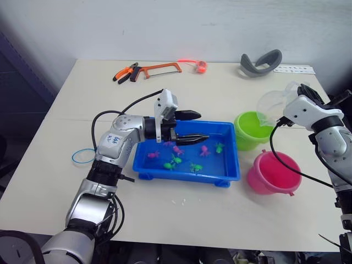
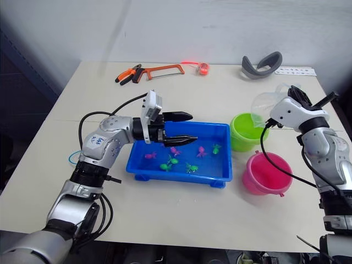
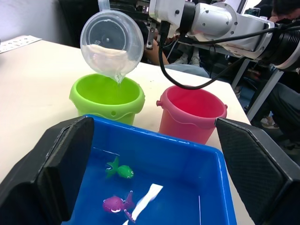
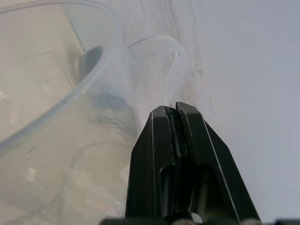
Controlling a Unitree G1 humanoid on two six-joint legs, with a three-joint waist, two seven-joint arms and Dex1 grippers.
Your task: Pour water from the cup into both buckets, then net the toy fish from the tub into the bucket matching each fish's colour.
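Tilted cup [image 3: 112, 44] over green bucket's [image 3: 107, 97] rim, pink bucket [image 3: 191, 112] beside.

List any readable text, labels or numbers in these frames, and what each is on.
Left forearm sticker: blue handwriting, too blurred to read.
White strip at the table's far right edge: ruler-like marks, too small to read.
Cup, buckets, tub: no text seen.
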